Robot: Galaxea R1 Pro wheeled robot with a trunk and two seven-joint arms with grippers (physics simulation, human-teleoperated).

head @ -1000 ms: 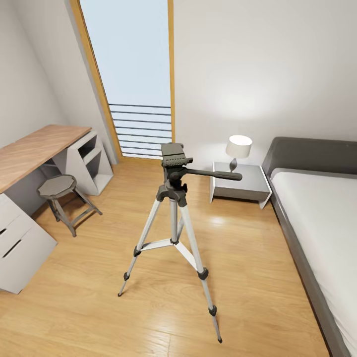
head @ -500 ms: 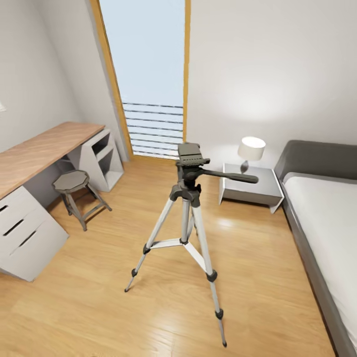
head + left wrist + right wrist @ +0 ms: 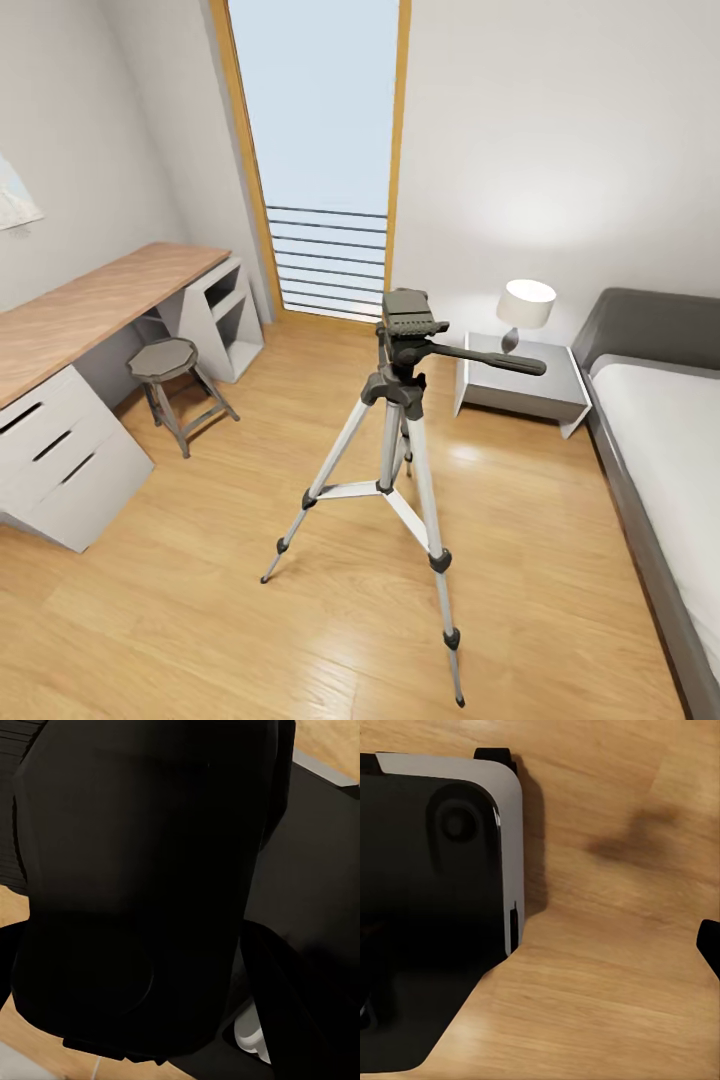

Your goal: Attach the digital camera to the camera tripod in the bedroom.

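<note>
Tripod first: camera tripod (image 3: 395, 388) upright mid-room on the wood floor (image 3: 200, 620), three silver legs splayed, straight ahead of the head camera and well apart from the robot. Mounting plate (image 3: 405, 312) at the top, bare and facing up. Pan handle (image 3: 490, 358) lying roughly level, long axis running toward the robot's right, tip aimed at the nightstand (image 3: 520, 390) beside the bed (image 3: 650, 430). Desk (image 3: 90, 310) and stool (image 3: 165, 360) off to the left, tall window (image 3: 320, 150) behind. Close before the left wrist camera, a black bulk (image 3: 135, 885); impossible to tell whether digital camera or part of the robot. Under the right wrist camera, plank floor and a dark grey-edged block (image 3: 435, 907), probably the robot's own base. Finger opening of left gripper and right gripper alike: cannot be told, nor any hold on anything. Likely needed next: closing the distance, then approaching the plate from above, keeping clear of the handle on the right side; neither arm clearly nearer.
</note>
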